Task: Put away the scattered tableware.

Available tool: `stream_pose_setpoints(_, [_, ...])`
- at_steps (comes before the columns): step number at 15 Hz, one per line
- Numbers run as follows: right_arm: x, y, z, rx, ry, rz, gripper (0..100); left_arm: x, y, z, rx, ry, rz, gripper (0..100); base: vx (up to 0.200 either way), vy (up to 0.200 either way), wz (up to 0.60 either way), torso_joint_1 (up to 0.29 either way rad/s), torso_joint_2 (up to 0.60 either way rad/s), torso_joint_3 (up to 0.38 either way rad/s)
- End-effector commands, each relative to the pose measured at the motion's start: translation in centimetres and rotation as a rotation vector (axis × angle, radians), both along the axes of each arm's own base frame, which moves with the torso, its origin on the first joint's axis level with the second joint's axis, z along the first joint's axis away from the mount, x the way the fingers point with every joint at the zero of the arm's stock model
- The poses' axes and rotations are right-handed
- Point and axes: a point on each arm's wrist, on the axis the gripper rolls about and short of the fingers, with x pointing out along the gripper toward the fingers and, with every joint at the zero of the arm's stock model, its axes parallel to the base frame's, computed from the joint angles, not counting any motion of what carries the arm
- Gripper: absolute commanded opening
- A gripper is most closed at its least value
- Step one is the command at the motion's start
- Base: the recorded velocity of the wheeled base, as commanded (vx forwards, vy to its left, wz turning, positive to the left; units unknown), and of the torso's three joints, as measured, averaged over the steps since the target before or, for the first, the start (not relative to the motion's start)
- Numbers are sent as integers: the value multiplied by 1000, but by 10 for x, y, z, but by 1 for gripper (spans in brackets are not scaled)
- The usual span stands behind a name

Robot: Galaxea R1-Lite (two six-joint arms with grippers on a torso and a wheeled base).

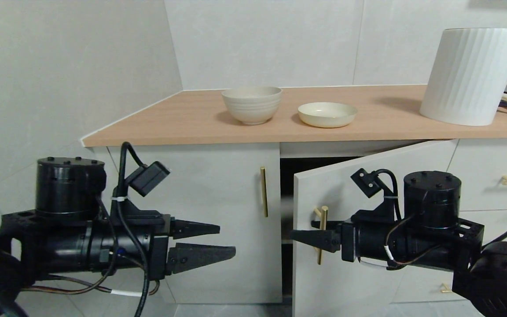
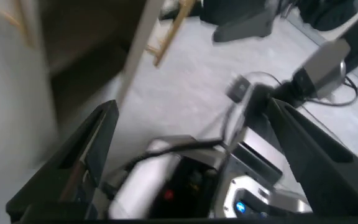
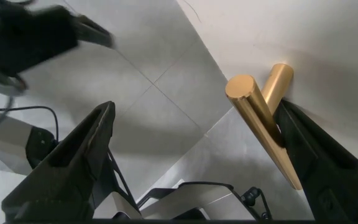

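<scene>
White tiled walls meet in a corner behind a wooden bench [image 1: 183, 127] that runs across the upper half of the head view. On it, at centre, stands a cream bowl [image 1: 251, 105], and just to its right, apart from it, lies a shallow dish [image 1: 327, 114]. A tall ribbed white tub [image 1: 471, 75] stands at upper right. Below the bench the shut door [image 1: 200, 211] fills the middle left. The ajar door [image 1: 368, 229] swings out at the middle right, leaving a dark gap between them. The left pincer [image 1: 218, 240] hangs at lower left with its fingers spread and empty. The right pincer [image 1: 299, 237] sits at the brass handle [image 1: 321, 220] of the ajar door.

In the left wrist view the left pincer [image 2: 191, 104] is spread with nothing in it, over pale floor. The door's edge and the handle [image 2: 169, 34] lie beyond it.

In the right wrist view the right pincer [image 3: 196, 107] is spread wide. The handle [image 3: 260, 112] lies inside the gap, right against one finger [image 3: 319, 162], not pinched. The left pincer [image 3: 42, 37] shows blurred farther off.

The task looks barely begun. The cupboard is only partly open, and both bowl and dish sit on the bench, not yet put away. What is left seems to be swinging the door wider, then carrying each piece inside.
</scene>
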Motion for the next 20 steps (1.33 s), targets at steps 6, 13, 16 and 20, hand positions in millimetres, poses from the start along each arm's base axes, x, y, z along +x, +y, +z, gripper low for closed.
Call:
stream_pose_setpoints(6, [1,1,-5,-11,16,6,100,19,-21,-23,6,51,-37,0,0,0,0,0,0,0])
stream_pose_setpoints(13, [0,1,-2,-5,6,7,100,85,-74,-44,-30,14,64,0,0,0,0,0,0,0])
stream_pose_setpoints(16, [-3,-1,0,-2,-1,7,100,99,-108,-78,-74,-157,165,0,0,0,0,0,0,0])
stream_pose_setpoints(20, [-4,-2,-1,-7,2,6,100,93,-116,-77,-78,-169,144,0,0,0,0,0,0,0])
